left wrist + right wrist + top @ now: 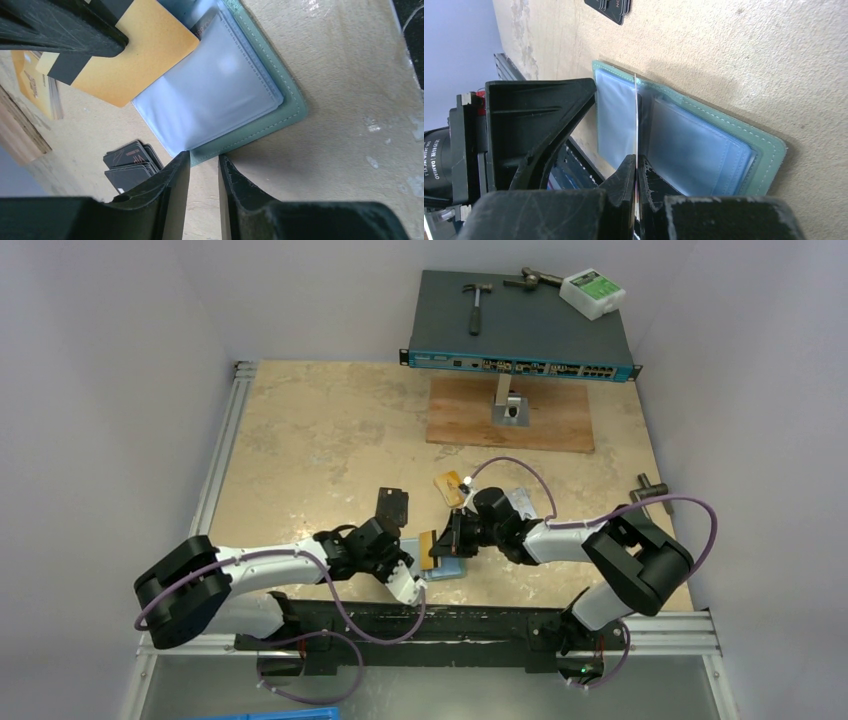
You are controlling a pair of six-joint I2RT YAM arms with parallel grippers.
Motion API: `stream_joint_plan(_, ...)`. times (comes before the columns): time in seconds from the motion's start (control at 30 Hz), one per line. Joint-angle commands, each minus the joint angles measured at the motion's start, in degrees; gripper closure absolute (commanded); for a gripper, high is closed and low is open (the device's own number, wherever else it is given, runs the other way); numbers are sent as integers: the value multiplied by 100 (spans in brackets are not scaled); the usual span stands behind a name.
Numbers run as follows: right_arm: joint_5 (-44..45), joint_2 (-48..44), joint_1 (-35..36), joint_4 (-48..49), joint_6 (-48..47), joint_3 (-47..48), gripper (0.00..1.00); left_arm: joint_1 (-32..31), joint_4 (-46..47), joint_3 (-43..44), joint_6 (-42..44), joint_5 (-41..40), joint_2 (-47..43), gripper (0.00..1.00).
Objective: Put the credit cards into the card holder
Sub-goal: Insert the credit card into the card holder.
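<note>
Beige table [300, 440]; teal card holder [220, 95]; black stack [131, 165]; board [470, 425]

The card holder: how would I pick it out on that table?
Start on the beige table, midway along its near edge. The card holder lies open and flat there. It is teal with pale blue sleeves, unlike the black card stack beyond.

Top view looks down from high at the near edge over the whole table [300, 440]; both wrist views, very close, share the open card holder [295, 107].
</note>
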Motion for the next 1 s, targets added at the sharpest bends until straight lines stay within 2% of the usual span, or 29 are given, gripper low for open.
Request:
stream_joint_plan(0.0,305,-196,-22,-7,73,-82,100,-113,-263,296,-551,148,75,74)
stream_joint_plan(0.27,502,-532,-18,-256,98,-352,100,-176,-150,158,-866,-146,53,76)
stream_joint_plan(0.57,373,-120,-16,13,108,-328,100,-374,-270,319,-1191,-366,125,76)
stream_joint_plan(0.97,155,-167,-19,307,79,-399,100,-551,-245,364,-1355,-593,328,81)
